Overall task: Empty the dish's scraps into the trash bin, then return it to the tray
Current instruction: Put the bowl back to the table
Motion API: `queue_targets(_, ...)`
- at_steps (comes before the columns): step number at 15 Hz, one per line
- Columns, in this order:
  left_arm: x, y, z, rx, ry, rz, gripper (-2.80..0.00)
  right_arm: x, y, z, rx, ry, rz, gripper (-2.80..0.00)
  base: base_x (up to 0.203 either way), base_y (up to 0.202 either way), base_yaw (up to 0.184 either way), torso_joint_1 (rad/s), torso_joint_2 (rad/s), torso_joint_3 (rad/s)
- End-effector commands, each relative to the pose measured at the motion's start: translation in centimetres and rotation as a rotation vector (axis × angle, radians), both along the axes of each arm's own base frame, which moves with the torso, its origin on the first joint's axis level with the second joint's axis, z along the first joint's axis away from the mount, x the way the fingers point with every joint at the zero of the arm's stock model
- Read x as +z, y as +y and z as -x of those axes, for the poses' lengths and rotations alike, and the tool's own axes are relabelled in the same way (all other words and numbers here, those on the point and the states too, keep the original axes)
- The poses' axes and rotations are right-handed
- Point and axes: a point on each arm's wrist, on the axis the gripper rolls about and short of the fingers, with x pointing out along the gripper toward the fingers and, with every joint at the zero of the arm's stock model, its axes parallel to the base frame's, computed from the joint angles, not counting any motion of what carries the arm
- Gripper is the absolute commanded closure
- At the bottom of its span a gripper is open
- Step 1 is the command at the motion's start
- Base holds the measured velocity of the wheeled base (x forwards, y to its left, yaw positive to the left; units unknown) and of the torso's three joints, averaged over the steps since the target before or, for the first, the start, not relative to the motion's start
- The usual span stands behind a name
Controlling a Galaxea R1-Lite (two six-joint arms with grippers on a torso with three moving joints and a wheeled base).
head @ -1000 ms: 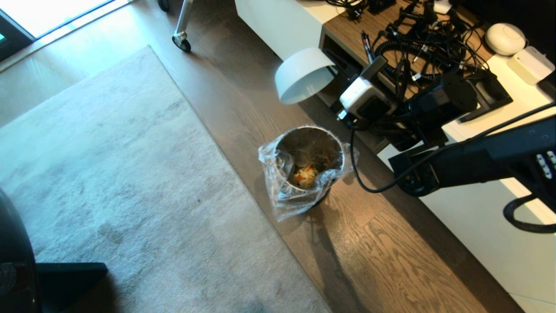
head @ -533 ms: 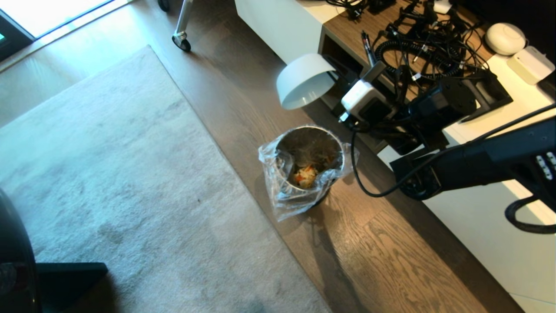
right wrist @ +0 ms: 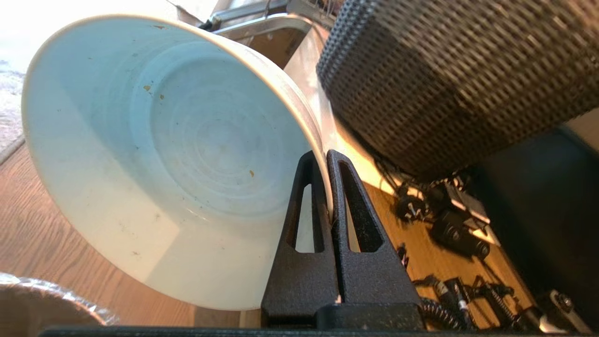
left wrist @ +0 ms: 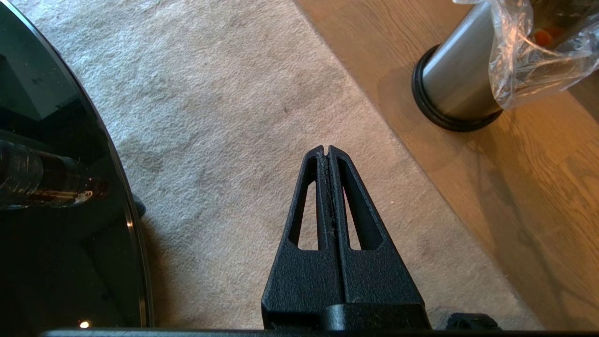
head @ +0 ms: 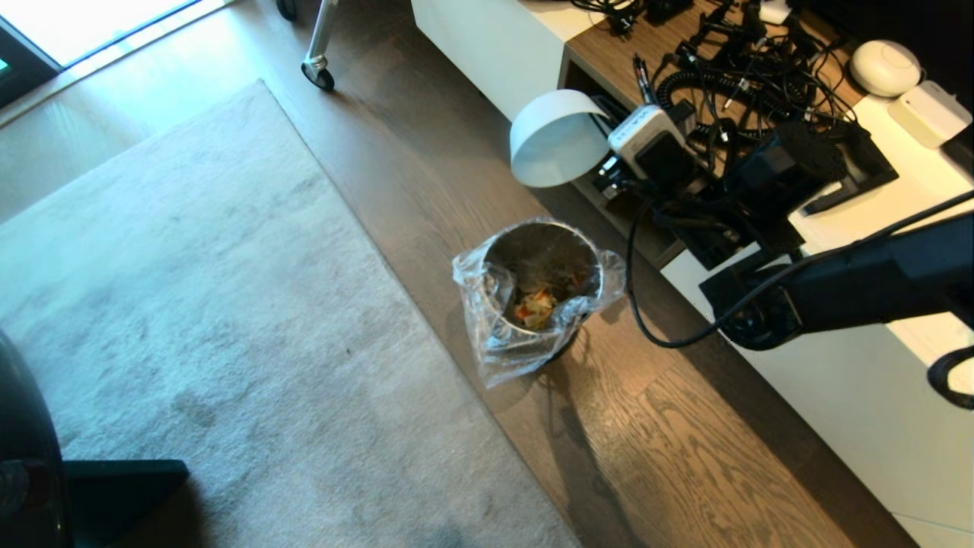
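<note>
The dish [head: 559, 137], a white bowl, hangs tipped on its side above the floor, behind and a little to the right of the trash bin [head: 548, 247]. My right gripper [head: 605, 152] is shut on its rim. In the right wrist view the gripper [right wrist: 324, 157] pinches the rim, and the dish [right wrist: 187, 154] holds only a few specks. The scraps [head: 536, 304] lie at the bottom of the lined steel bin [left wrist: 456, 89]. My left gripper [left wrist: 326, 149] hangs shut and empty over the rug. The tray is out of view.
A grey rug [head: 190, 304] covers the floor left of the bin. A round black table [left wrist: 56, 187] stands at the near left. A white cabinet with tangled cables [head: 746, 76] runs along the right. A woven basket [right wrist: 458, 70] stands close to the dish.
My right gripper has carried the dish a little to the right, towards the cabinet, and the wrist has turned. The bin, the scraps and the left arm have stayed still.
</note>
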Motion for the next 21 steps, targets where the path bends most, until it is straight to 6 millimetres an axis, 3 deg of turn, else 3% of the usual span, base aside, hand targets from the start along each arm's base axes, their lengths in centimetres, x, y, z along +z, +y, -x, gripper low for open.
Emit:
queue_targets(1, 0.0, 0.0, 0.0, 0.001, -0.001, 0.001, 0.00, 0.7, -0.4, 0.6, -0.002, 0.000, -0.011, 0.00, 0.000, 0.000, 0.000, 0.000, 0.00, 0.000)
queue_targets(6, 0.0, 0.0, 0.0, 0.001, -0.001, 0.001, 0.00, -0.1, -1.8, 2.2, -0.021, 0.179, -0.022, 0.00, 0.000, 0.000, 0.000, 0.000, 0.00, 0.000)
queue_targets(10, 0.0, 0.0, 0.0, 0.001, -0.001, 0.001, 0.00, -0.6, -3.7, 4.9, -0.112, 0.353, -0.118, 0.00, 0.000, 0.000, 0.000, 0.000, 0.00, 0.000)
queue_targets(21, 0.0, 0.0, 0.0, 0.001, -0.001, 0.001, 0.00, -4.7, -12.2, 13.3, -0.510, 0.577, -0.325, 0.00, 0.000, 0.000, 0.000, 0.000, 0.00, 0.000)
